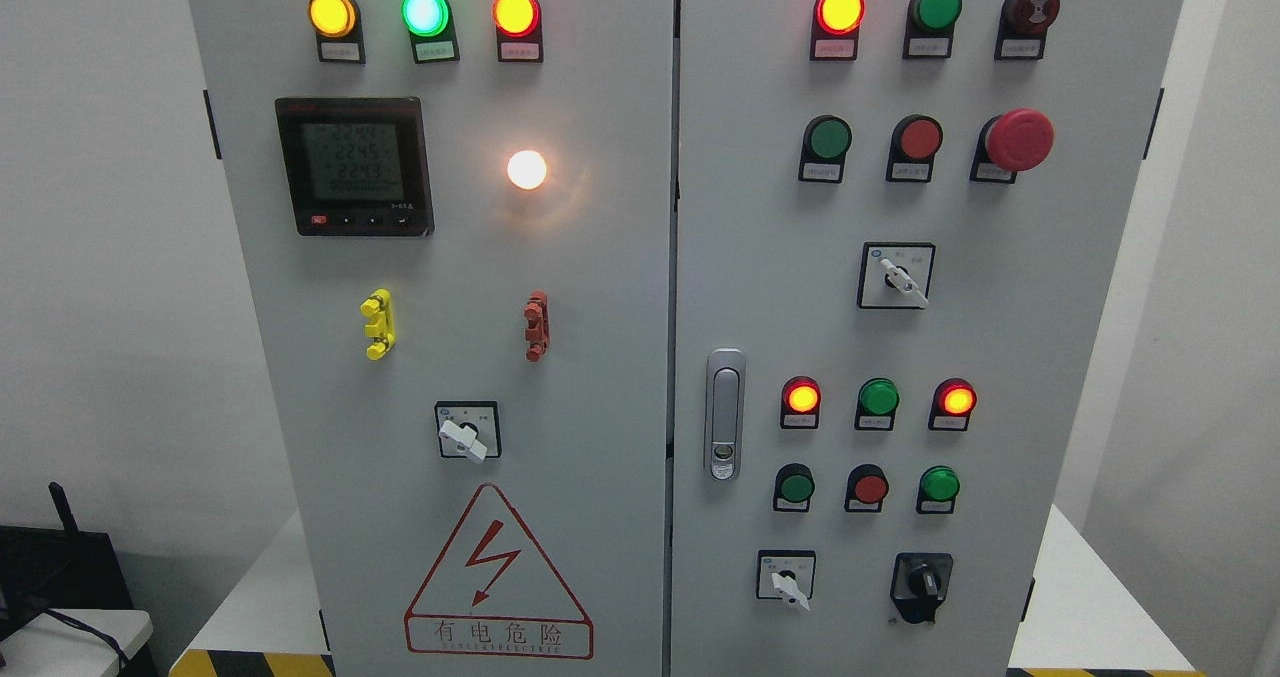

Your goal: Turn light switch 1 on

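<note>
Before me stands a grey cabinet (600, 357) with two doors; on its left door a white lamp (527, 169) glows beside a meter (355, 167); below sit a white knob (466, 438) and a red warning triangle (497, 577); neither of my hands shows.

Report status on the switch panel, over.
Both hands out of view. White bulb on left door glowing. Rotary switch below it untouched. Nothing blocking panel.

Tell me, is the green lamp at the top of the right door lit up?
No, the green lamp on the right door looks dark, while the red lamp beside it glows brightly.
</note>
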Available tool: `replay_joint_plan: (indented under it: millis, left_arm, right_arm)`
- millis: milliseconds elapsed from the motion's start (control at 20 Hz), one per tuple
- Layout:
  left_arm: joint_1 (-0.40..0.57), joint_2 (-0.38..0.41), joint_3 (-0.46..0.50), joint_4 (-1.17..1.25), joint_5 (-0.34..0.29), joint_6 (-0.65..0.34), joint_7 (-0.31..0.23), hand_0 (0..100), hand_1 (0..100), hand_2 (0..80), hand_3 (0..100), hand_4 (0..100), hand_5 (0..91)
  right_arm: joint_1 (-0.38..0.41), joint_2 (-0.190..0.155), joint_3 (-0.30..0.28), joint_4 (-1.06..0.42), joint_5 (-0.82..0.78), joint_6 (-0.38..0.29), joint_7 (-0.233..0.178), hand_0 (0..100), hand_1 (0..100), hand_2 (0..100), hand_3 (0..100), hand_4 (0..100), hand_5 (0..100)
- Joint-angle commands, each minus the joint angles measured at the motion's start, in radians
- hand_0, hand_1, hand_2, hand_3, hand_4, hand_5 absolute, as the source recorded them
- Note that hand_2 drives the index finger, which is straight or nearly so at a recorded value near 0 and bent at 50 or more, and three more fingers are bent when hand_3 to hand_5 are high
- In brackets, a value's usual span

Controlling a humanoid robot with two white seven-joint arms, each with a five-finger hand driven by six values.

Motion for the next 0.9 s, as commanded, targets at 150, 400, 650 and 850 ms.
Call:
replay_joint_plan:
  millis: [150,400,650,850]
  left_arm:
    - [-0.073,-0.036,-0.427,0.368,-0.016,0.117,0.007,45,0,0.0,0,6,1.9]
    - [-0.119,-0.062,-0.49,0.37,-0.065,0.214,0.058,43,0,0.0,0,1,0.0]
    - [-0.141,-0.073,-0.49,0.368,-0.117,0.257,0.057,41,0,0.0,0,0,0.0]
    - [-0.156,-0.076,-0.488,0.367,-0.116,0.255,0.047,40,0,0.0,0,0,0.0]
  right_arm:
    - [0.0,0.0,0.0,0.001,-0.017,0.0,0.001,12,39,0,0,0,0]
    - [0.0,0.0,0.0,0.001,-0.018,0.0,0.001,12,39,0,0,0,0]
    - [0.0,0.0,0.0,0.001,-0.017,0.0,0.001,12,39,0,0,0,0]
    - [0.0,0.0,0.0,-0.001,-0.017,0.0,0.001,12,39,0,0,0,0]
